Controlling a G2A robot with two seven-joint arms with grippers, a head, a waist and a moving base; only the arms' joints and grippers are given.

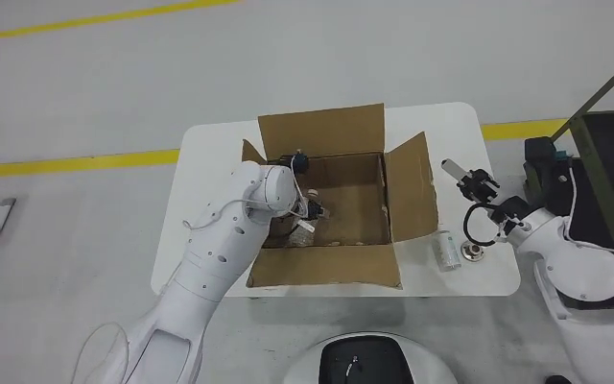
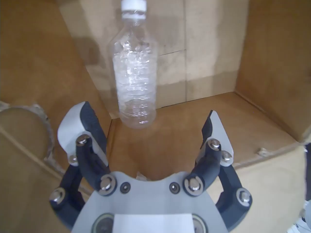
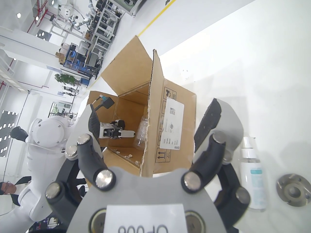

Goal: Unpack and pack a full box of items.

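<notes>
A clear plastic bottle (image 2: 134,73) with a white cap is inside the open cardboard box (image 1: 326,267), close to one of the box's inner corners. It lies on the floor of the box. The box stands in the middle of the white desk (image 1: 211,154) with its flaps folded out.

The left gripper (image 2: 147,109) is down inside the box with its fingers spread wide. It holds nothing, and the bottom end of the bottle is just ahead of the gap between the fingers.

The bottle looks empty, so it is probably very light. Its thin ribbed wall will likely dent under a hard squeeze, and the smooth plastic may slip or roll away from a push. The ribbed middle of the body looks like the best place to grip, across the width. The neck below the cap is stiffer but narrow.

The right gripper (image 3: 153,109) hangs over the right edge of the desk, fingers apart and empty. A small spray bottle (image 3: 252,173) lies beside a metal disc (image 3: 291,190) near the desk's front right corner, outside the box.
</notes>
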